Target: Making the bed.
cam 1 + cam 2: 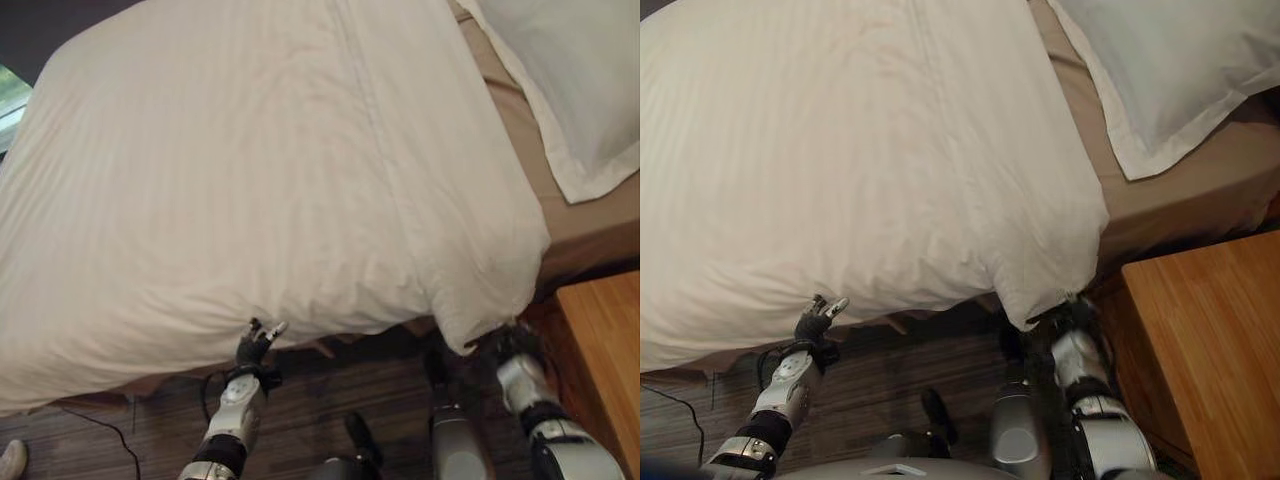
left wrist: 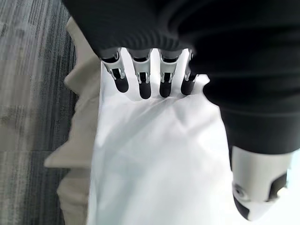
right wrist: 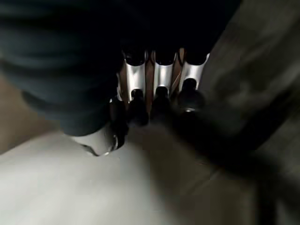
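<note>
Straightening the white duvet (image 1: 260,170) along the near side of the bed (image 1: 1160,200) is judged to be the step in hand. The duvet is seen spread over most of the bed, its near edge hanging over the side above the dark floor (image 1: 320,400), with creases gathered toward the near corner (image 1: 1040,290). A tan sheet (image 1: 575,215) is left bare between the duvet and the white pillow (image 1: 1170,70) at the head end. A wooden nightstand (image 1: 1210,340) stands just beside that end of the bed. The left hand (image 1: 255,345) is held at the hanging edge, fingers (image 2: 140,82) straight and relaxed with tips against the white cloth, the thumb apart; nothing is grasped by it. The right hand (image 1: 1070,325) is placed at the drooping corner of the duvet; in its wrist view the fingers (image 3: 157,93) are seen bent over in shadow against cloth, but whether cloth is actually pinched cannot be told. The next move is judged to call for the right hand to open, letting go of any cloth it holds. No brand, label or legible writing is noted on any item.
</note>
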Robot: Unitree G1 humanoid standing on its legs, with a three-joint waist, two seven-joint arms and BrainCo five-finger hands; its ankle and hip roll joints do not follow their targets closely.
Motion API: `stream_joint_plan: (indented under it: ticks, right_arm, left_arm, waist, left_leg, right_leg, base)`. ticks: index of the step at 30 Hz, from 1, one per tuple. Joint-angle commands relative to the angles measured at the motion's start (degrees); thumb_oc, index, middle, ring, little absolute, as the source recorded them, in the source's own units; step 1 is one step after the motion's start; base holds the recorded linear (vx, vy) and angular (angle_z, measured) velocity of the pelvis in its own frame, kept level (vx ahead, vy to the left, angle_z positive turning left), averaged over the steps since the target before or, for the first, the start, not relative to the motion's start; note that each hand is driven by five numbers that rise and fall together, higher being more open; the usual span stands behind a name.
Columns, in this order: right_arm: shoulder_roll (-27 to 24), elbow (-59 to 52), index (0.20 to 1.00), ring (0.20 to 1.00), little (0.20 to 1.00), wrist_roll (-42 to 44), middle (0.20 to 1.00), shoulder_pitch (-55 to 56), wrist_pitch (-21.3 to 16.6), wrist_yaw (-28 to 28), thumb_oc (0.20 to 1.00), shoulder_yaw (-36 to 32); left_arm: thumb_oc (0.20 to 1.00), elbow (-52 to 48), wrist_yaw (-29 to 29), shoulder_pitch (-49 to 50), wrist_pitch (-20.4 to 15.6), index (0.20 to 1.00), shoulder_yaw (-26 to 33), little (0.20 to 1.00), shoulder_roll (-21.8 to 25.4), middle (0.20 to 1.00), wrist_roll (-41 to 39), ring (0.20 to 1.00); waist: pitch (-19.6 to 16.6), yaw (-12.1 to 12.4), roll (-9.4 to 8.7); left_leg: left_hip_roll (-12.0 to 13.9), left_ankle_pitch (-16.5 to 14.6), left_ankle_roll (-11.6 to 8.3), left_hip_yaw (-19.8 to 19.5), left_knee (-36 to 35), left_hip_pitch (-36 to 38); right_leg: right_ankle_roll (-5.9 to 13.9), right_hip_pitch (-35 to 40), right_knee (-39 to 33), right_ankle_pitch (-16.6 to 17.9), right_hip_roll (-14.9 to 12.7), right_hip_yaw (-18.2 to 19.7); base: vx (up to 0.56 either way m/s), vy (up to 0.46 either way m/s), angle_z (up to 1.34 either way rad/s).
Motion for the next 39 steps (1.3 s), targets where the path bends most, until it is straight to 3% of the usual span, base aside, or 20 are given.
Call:
stream_joint_plan:
  ticks: [1,2,3,4,5,12,16,22,25,29,39]
  right_arm:
    - [-1.1,3.7,0.2,0.2,0.2,-5.1,0.2,1.1,2.3,0.6,0.2,-2.7]
    - [-1.1,3.8,0.2,0.2,0.2,-5.1,0.2,1.1,2.3,0.6,0.2,-2.7]
    - [-3.5,5.7,0.2,0.2,0.2,-8.1,0.2,6.1,4.0,1.1,0.2,-4.0]
    - [-4.0,5.3,0.856,0.856,0.856,-9.9,0.856,8.3,4.9,1.6,0.856,-3.6]
    - [-4.5,4.7,1.0,1.0,1.0,-11.4,1.0,9.5,5.5,2.2,1.0,-3.1]
    - [-7.9,-18.5,1.0,1.0,1.0,-25.5,1.0,13.2,5.2,5.0,1.0,5.6]
    - [-9.0,-29.6,1.0,1.0,1.0,-29.5,1.0,13.1,4.1,5.5,1.0,7.2]
    - [-7.5,-41.4,1.0,1.0,1.0,-29.2,1.0,13.9,1.5,6.3,1.0,7.1]
    - [-6.3,-46.4,1.0,1.0,1.0,-29.1,1.0,14.9,0.2,7.2,1.0,6.6]
    - [-5.0,-51.9,1.0,1.0,1.0,-27.5,1.0,16.2,-1.5,7.5,1.0,5.8]
    - [-4.0,-53.6,1.0,1.0,1.0,-29.3,1.0,16.4,-1.1,9.2,1.0,10.2]
  left_arm:
    - [1.0,0.0,-1.5,-1.7,-0.9,1.0,-0.6,1.0,3.7,1.0,-0.6,1.0]
    - [1.0,0.0,-1.5,-1.7,-0.9,1.0,-0.6,1.0,3.7,1.0,-0.6,1.0]
    - [1.0,-2.0,-2.1,-0.9,-0.5,1.0,-1.0,1.0,3.4,1.0,0.0,1.0]
    - [1.0,-2.7,-2.4,-0.5,0.1,1.0,-1.2,1.0,3.3,1.0,0.3,1.0]
    - [1.0,-3.1,-2.7,-0.5,0.5,1.0,-1.5,1.0,3.3,1.0,0.7,1.0]
    - [1.0,-5.0,-5.3,1.7,3.5,1.0,-6.2,1.0,0.2,1.0,8.9,1.0]
    - [1.0,-10.0,-6.1,2.3,3.3,1.0,-7.3,1.0,0.4,1.0,9.6,1.0]
    - [1.0,-25.4,-4.8,3.2,1.8,1.0,-4.4,1.0,5.4,1.0,12.8,1.0]
    - [1.0,-29.7,-2.2,3.8,1.3,1.0,-1.1,1.0,7.7,1.0,18.2,1.0]
    - [1.0,-34.6,0.6,5.3,0.3,1.0,3.4,1.0,9.5,1.0,19.2,1.0]
    - [1.0,-36.2,-3.3,9.3,0.1,1.0,0.1,1.0,6.0,1.0,15.3,1.0]
  waist:
    - [-0.1,-2.2,-3.83]
    - [-0.2,-2.2,-3.83]
    - [-0.8,-3.0,-5.42]
    - [-1.3,-3.3,-6.3]
    - [-1.7,-3.5,-6.96]
    - [-4.8,-4.9,-11.88]
    - [-6.8,-5.4,-13.15]
    - [-9.2,-5.3,-13.8]
    - [-9.9,-5.1,-14.07]
    - [-10.4,-4.7,-14.51]
    - [-10.6,-4.3,-15.03]
  left_leg:
    - [3.5,-2.1,-1.87,-1.6,0.7,0.7]
    - [3.5,-2.1,-1.87,-1.5,0.7,0.7]
    - [3.7,-2.9,-1.71,-1.2,0.7,2.3]
    - [3.7,-2.9,-1.64,-1.0,0.7,2.9]
    - [3.8,-3.0,-1.63,-0.8,0.7,3.4]
    - [4.1,-4.4,-1.08,0.0,0.7,8.1]
    - [4.3,-4.8,-0.87,0.1,0.7,9.7]
    - [4.1,-5.4,-0.48,-0.6,0.7,11.2]
    - [4.1,-5.6,-0.45,-0.6,0.7,11.7]
    - [4.0,-5.7,-0.32,-0.7,0.7,12.0]
    - [3.7,-6.1,0.08,-0.2,0.7,13.0]
  right_leg:
    - [3.86,5.0,0.7,-10.9,-2.2,1.5]
    - [3.85,5.0,0.7,-10.9,-2.2,1.5]
    - [3.94,6.6,0.7,-11.4,-2.3,1.0]
    - [3.84,7.1,0.7,-11.3,-2.3,1.2]
    - [3.86,7.5,0.7,-11.3,-2.3,1.2]
    - [4.08,10.8,0.7,-11.3,-2.0,2.4]
    - [3.92,12.3,0.7,-11.4,-2.0,2.8]
    - [3.9,14.0,0.7,-11.5,-2.2,2.7]
    - [4.04,14.5,0.7,-11.5,-2.3,2.5]
    - [4.27,14.8,0.7,-11.3,-2.4,2.4]
    - [4.46,15.3,0.7,-10.9,-2.5,3.0]
  base:
    - [0.0,0.0,0.0]
    - [0.05,0.024,-0.05]
    - [0.06,0.007,-0.02]
    - [0.07,0.011,0.01]
    - [0.03,0.017,-0.01]
    - [0.0,0.03,-0.12]
    - [0.0,0.011,0.0]
    - [0.01,0.037,0.06]
    - [0.01,0.022,0.03]
    - [0.0,0.012,-0.02]
    - [0.0,0.01,-0.01]
